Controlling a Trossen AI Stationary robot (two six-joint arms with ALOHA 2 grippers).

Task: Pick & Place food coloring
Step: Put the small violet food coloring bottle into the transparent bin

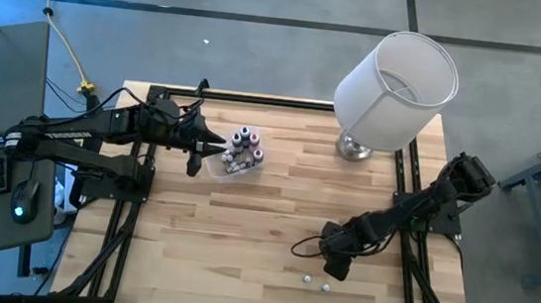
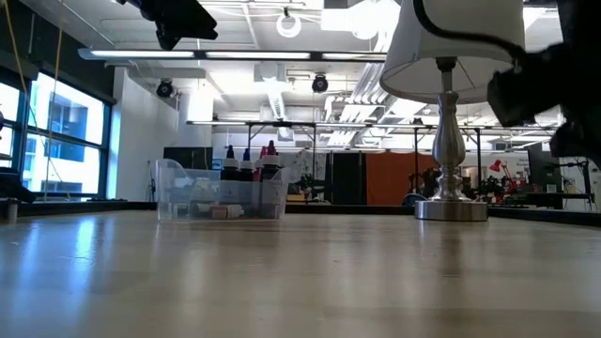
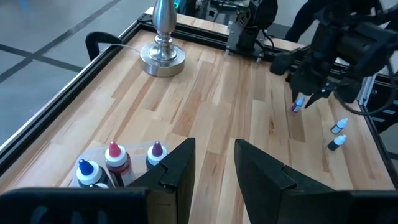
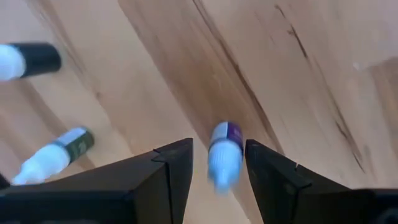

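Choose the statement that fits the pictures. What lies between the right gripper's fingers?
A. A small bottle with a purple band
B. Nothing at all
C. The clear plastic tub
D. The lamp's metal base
A: the right wrist view shows a small bottle with a purple band between the right gripper fingers, above the wooden table; whether it is gripped is unclear.

Wood table (image 1: 274, 221) satin; lamp base (image 1: 354, 149) shiny metal; tub (image 2: 221, 197) clr plastic.

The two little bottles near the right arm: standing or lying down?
Standing. The two loose bottles stand upright on the table; a third sits between the right pincer.
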